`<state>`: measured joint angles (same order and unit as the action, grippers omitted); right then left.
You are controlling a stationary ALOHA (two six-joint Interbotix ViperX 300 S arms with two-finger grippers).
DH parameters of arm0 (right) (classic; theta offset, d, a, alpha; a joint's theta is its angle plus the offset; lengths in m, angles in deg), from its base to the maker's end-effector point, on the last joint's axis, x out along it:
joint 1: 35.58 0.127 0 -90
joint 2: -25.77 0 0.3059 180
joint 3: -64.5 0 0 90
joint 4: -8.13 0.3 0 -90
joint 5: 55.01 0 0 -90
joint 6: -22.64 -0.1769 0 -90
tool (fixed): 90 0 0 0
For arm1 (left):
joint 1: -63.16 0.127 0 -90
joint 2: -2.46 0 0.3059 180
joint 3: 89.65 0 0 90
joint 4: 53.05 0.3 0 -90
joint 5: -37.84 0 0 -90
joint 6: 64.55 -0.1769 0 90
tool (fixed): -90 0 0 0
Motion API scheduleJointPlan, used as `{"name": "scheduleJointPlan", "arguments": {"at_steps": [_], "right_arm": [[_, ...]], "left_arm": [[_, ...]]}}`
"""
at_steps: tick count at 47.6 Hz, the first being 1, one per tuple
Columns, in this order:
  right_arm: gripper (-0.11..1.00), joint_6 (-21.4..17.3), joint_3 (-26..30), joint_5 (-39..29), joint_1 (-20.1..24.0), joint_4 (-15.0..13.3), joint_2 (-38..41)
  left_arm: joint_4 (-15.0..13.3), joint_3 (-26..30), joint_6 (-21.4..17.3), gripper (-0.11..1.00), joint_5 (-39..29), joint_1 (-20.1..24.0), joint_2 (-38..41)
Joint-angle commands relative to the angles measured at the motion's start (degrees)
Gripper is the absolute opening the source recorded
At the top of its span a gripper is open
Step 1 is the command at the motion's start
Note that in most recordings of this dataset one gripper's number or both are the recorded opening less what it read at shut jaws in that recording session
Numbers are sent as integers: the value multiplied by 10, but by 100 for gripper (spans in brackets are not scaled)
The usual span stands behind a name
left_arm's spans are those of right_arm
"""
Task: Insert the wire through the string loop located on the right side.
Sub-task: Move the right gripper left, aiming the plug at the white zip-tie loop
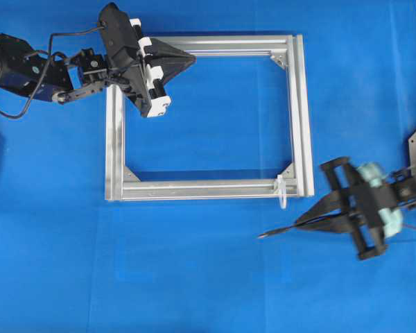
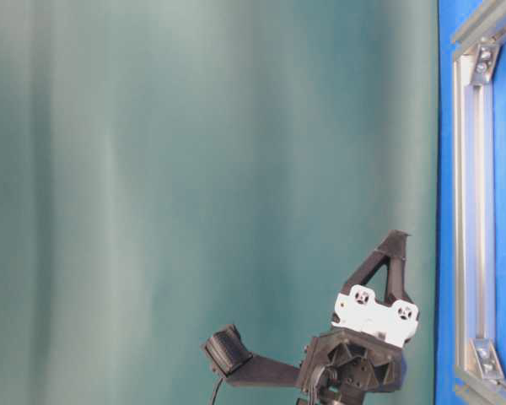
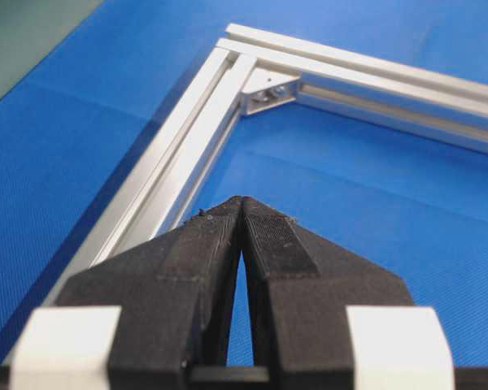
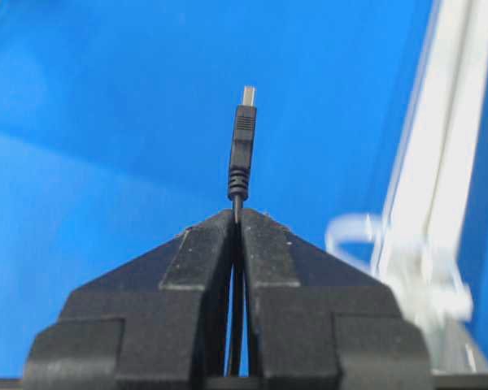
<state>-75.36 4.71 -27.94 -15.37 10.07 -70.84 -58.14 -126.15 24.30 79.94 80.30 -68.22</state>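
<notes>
One thin black wire [image 4: 242, 154], apparently metal-tipped.

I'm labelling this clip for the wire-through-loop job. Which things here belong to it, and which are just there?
Belong to the job:
wire, gripped by the right gripper
string loop

Just there:
metal frame
left gripper, shut on nothing
blue mat

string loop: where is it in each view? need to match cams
Overhead: string loop lower right of centre, on the silver frame's bottom bar by its right corner, up and left of the right pincer.
Table-level: not visible.
Left wrist: not in it.
Right wrist: blurred pale loop right of centre, against the frame bar, right of the wire's plug.
Shared landmark: the silver frame, seen in all four views.
</notes>
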Motion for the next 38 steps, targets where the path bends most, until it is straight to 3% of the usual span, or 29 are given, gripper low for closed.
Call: {"name": "scheduleJointPlan", "arguments": {"at_steps": [1, 17, 38], "right_arm": [[-3, -1, -21, -18, 3, 4, -51], [-3, -1, -69, -122, 0, 5, -183], [-3, 2, -72, -105, -13, 4, -173]], "left_arm": [[2, 9, -1, 0, 4, 1, -17], [2, 10, -1, 0, 4, 1, -17], [2, 11, -1, 0, 4, 1, -17]]}}
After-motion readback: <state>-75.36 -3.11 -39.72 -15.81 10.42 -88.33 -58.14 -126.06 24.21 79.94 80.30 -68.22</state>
